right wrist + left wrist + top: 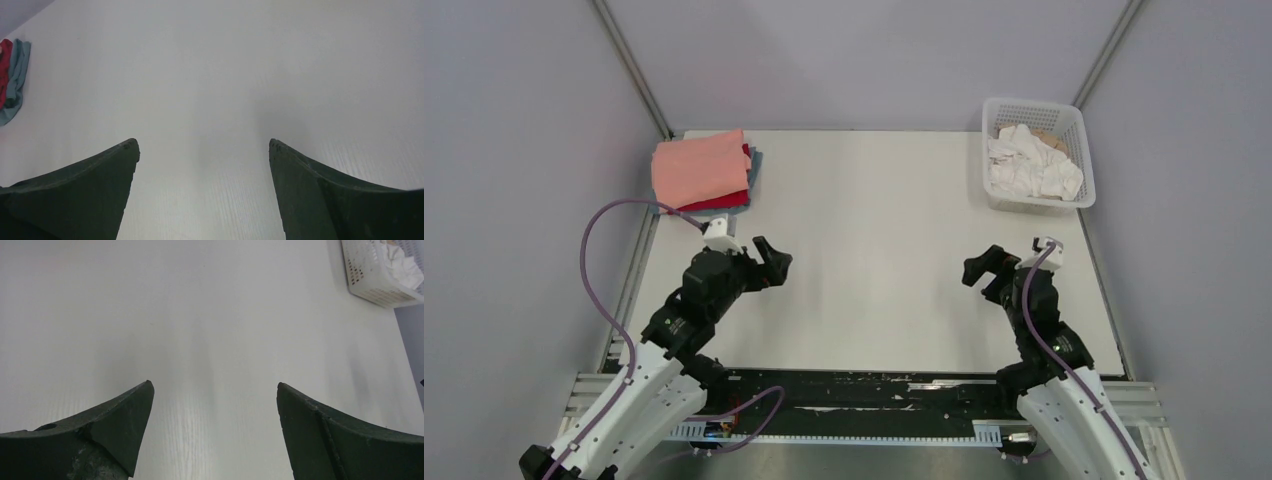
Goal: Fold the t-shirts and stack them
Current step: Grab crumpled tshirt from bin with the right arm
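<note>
While left tool (776, 265) and right tool (977, 268) gape — t-shirts (701, 170) lie stacked.

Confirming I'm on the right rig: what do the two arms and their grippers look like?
The left arm and right arm match: white lower links, black upper joints, a small white block at the wrist, a purple cable running along each. The left gripper and right gripper each have two dark, curved fingers tapering to a point, slightly scuffed.

Folded salmon-topped stack (700, 168) far left; crumpled white shirt (1029, 165) far right.
</note>
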